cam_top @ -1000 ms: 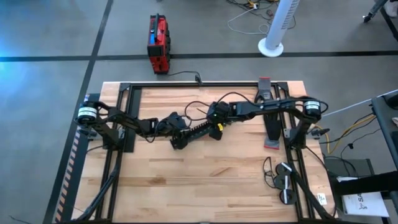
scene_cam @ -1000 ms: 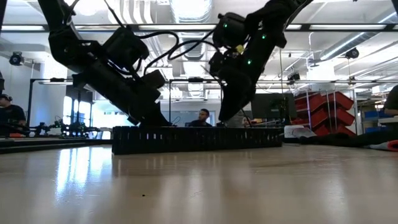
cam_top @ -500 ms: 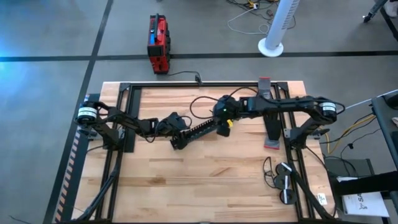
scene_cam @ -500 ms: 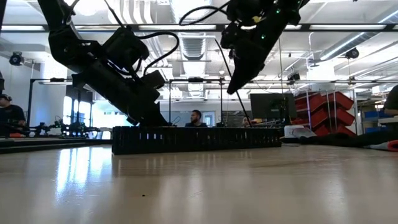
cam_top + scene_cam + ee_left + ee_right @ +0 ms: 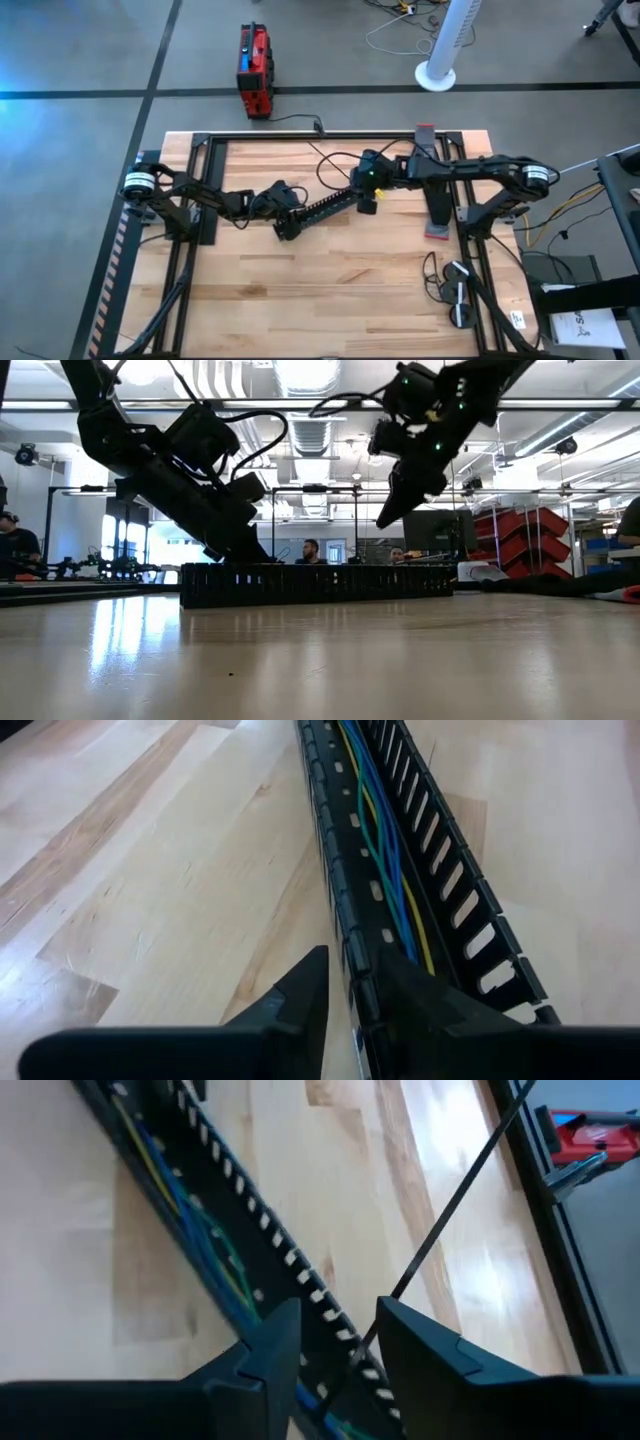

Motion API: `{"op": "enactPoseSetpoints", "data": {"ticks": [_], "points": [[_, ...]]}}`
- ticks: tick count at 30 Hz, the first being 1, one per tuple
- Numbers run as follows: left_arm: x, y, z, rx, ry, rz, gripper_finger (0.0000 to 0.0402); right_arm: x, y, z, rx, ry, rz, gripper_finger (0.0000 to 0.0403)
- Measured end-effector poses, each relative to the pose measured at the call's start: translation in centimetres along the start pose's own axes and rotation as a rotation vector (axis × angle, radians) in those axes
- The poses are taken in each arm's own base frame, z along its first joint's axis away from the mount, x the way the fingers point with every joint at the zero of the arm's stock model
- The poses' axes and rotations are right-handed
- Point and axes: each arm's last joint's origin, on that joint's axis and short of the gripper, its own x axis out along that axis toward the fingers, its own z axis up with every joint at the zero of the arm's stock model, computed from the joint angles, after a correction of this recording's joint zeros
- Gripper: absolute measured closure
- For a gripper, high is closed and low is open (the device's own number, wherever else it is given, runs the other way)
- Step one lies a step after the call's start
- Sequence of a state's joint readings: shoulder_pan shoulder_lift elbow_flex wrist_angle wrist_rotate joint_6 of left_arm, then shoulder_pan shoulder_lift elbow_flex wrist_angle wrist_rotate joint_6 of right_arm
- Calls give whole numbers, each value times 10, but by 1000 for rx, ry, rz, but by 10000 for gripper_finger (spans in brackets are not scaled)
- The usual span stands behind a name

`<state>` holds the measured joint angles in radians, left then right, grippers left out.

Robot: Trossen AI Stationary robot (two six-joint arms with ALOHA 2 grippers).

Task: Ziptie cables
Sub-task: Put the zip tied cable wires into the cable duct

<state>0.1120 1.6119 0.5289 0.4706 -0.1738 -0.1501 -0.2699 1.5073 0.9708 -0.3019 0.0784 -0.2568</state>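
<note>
**A:** Start big. What's on the table (image 5: 330,290)?

**B:** A black slotted duct (image 5: 325,207) lies across the middle, running from about 8 o'clock to 2 o'clock. The left gripper (image 5: 287,228) is at its 8 o'clock end, clamped on one side wall, which sits pinched between the fingers in the left wrist view.

**A:** And the cables?

**B:** The cables (image 5: 385,850), blue, green and yellow, lie loose along the floor of the duct, inside its walls. I see no tie around them.

**A:** What has changed in the last second?

**B:** The right gripper (image 5: 367,198). A second ago it was down at the duct's 2 o'clock end, almost on the wall. It has since lifted well clear and drifted towards 2 o'clock, and in the low view it now hangs high above that end. The left arm and the duct have not moved.

**A:** Is it carrying anything?

**B:** A thin black strip (image 5: 460,1200) runs past it in its wrist view and down towards the duct. I cannot tell whether the right gripper is closed on the strip or the strip merely passes through it.

**A:** So what does that mean for the job?

**B:** My guess is that the strip is the ziptie and the lift is drawing it up or through. The bundle isn't cinched yet, so the task is still at an early stage.
</note>
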Motion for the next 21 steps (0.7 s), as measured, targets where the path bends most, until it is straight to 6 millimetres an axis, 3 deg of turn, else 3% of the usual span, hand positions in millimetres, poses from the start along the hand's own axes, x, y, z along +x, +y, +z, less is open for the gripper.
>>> {"op": "enactPoseSetpoints", "data": {"ticks": [6,14,18,21], "points": [[0,0,1,-2,-9,-1,330,12,-19,-8,84,-51,-39,299],[-1,0,2,-2,-12,-2,340,41,-55,-21,277,-66,147,286],[-1,0,1,-1,-7,-1,336,50,-62,-20,295,-75,197,285],[-1,0,1,-1,-7,-1,333,54,-64,-18,302,-71,202,311]]}}
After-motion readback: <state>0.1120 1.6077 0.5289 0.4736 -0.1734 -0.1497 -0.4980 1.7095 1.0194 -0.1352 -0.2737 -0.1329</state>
